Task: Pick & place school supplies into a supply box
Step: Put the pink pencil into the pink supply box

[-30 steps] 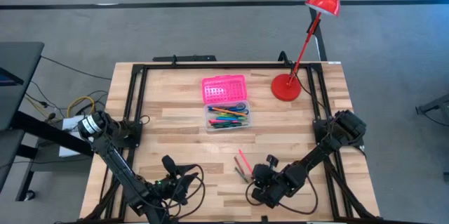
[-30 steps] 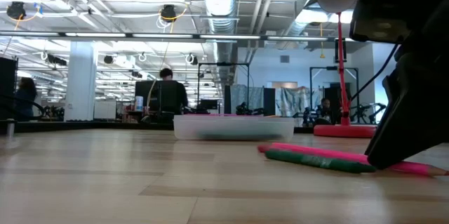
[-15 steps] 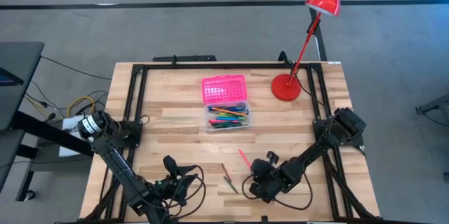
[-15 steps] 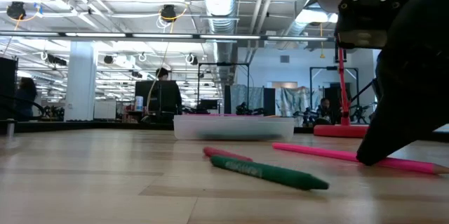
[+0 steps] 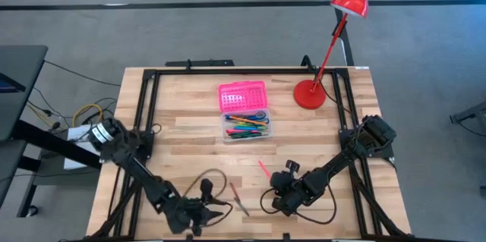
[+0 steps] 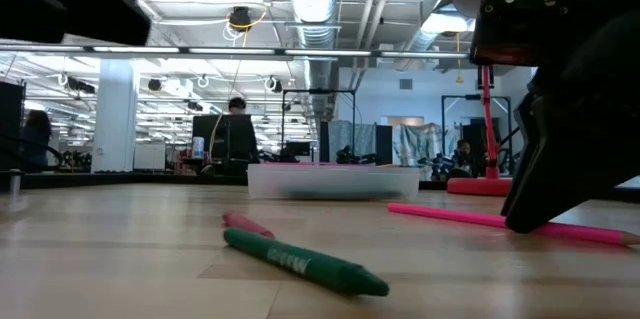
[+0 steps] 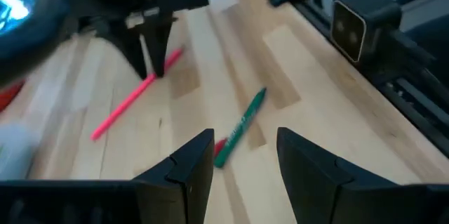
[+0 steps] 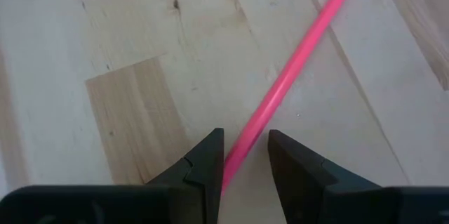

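The right claw (image 8: 243,164) is down at the bench (image 5: 190,132) near its front edge, its two dark fingers (image 8: 203,157) parted narrowly with the near end of a pink pencil (image 8: 287,83) lying between them; I cannot tell whether the pads press on it or only straddle it. The pencil lies flat on the wood and runs away from the claw toward the middle of the bench; in the low view it stretches across the boards to the foot of the dark right arm. The left claw (image 7: 244,157) hovers low over the front of the bench with its fingers spread and nothing between them. Just ahead of it lie a green marker (image 7: 242,124) and a short red crayon (image 7: 220,145), touching at one end, both flat on the bench and well apart from the pink pencil. Farther back, near the bench's middle, sits the supply box (image 5: 246,127), its clear base holding a heap of coloured pens and its pink lid (image 5: 242,95) open behind it. A red desk lamp (image 5: 310,94) stands at the back right corner.
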You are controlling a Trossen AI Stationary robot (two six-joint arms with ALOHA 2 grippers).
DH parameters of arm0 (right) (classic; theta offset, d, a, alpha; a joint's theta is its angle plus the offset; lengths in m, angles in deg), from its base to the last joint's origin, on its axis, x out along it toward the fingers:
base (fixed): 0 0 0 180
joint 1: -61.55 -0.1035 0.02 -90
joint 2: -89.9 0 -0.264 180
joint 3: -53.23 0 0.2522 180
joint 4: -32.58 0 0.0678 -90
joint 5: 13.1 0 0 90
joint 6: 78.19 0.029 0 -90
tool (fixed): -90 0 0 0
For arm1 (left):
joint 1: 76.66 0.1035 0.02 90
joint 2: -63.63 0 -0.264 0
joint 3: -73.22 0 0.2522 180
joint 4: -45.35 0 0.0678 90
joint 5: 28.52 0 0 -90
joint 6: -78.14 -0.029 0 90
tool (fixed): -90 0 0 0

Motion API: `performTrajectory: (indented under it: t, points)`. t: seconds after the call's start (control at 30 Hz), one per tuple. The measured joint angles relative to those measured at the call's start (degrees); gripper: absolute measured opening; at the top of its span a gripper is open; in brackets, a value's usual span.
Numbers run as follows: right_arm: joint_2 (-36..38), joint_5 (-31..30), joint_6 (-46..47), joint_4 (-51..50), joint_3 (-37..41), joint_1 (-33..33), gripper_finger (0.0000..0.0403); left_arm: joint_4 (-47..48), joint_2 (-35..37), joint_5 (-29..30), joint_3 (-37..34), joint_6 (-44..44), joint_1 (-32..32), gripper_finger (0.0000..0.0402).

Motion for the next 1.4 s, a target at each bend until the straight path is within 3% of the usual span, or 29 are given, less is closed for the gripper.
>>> performTrajectory:
  t: [0.23,0.5,0.83,1.07,1.4]
  points:
    - [-0.07,-0.05,-1.05,0.02,0.07,-0.02,0.0107,-14.57,-5.65,-16.09,-2.60,-7.44,7.33,0.0151]
    - [-0.15,-1.61,-1.01,0.13,0.15,-1.54,0.0107,-18.79,-14.02,-23.00,1.82,-12.28,10.45,0.0151]
    - [-0.22,-3.00,0.52,0.24,0.22,-2.95,0.0107,-17.43,-14.67,-22.58,2.05,-11.59,12.89,0.0151]
    - [-0.22,-2.83,0.29,0.33,0.22,-2.87,0.0107,-16.50,-14.67,-16.93,2.05,-8.82,14.83,0.0151]
    - [-0.15,-2.21,0.00,0.37,0.22,-2.56,0.0107,-17.34,-14.00,-17.79,2.05,-12.13,15.51,0.0151]
